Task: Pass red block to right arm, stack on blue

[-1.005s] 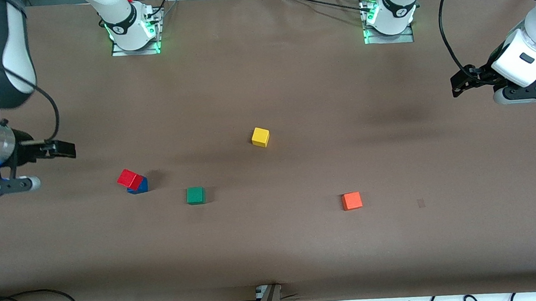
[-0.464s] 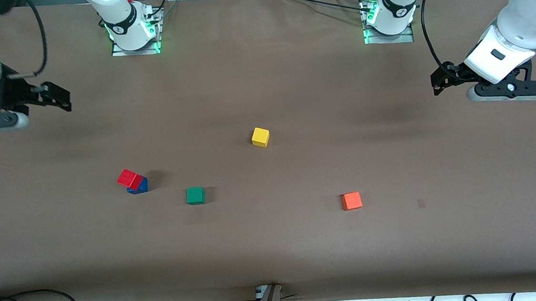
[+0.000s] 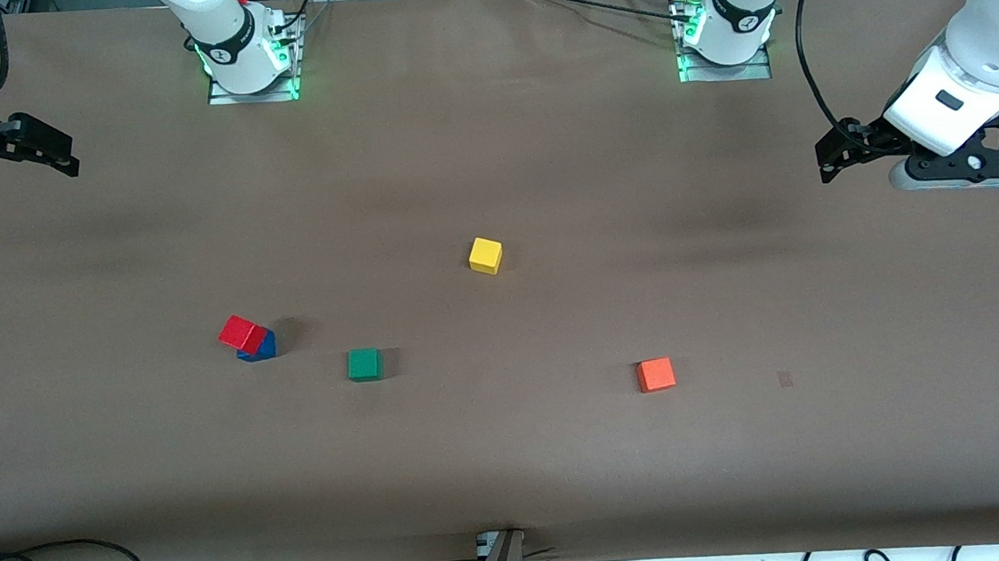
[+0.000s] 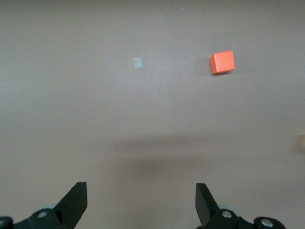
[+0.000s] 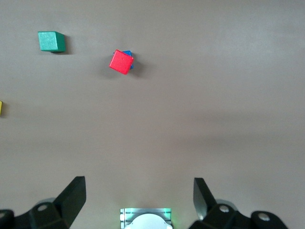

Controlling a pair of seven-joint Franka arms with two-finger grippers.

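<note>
The red block (image 3: pixel 241 333) sits skewed on top of the blue cube (image 3: pixel 260 347), toward the right arm's end of the table; both also show in the right wrist view, red block (image 5: pixel 121 62) over blue cube (image 5: pixel 129 59). My right gripper (image 3: pixel 53 153) is open and empty, raised at the right arm's end, well away from the stack; its fingertips (image 5: pixel 75 192) frame bare table. My left gripper (image 3: pixel 837 156) is open and empty, raised at the left arm's end; its fingertips (image 4: pixel 76 196) show over bare table.
A green cube (image 3: pixel 364 363) lies beside the stack toward the middle. A yellow cube (image 3: pixel 485 255) lies mid-table. An orange cube (image 3: pixel 655 374) lies toward the left arm's end, also in the left wrist view (image 4: pixel 222 62). Arm bases (image 3: pixel 248 58) stand at the table's back edge.
My right gripper has risen and pulled away from the stack toward the table's back corner. My left gripper shifted slightly. The blocks have not moved.
</note>
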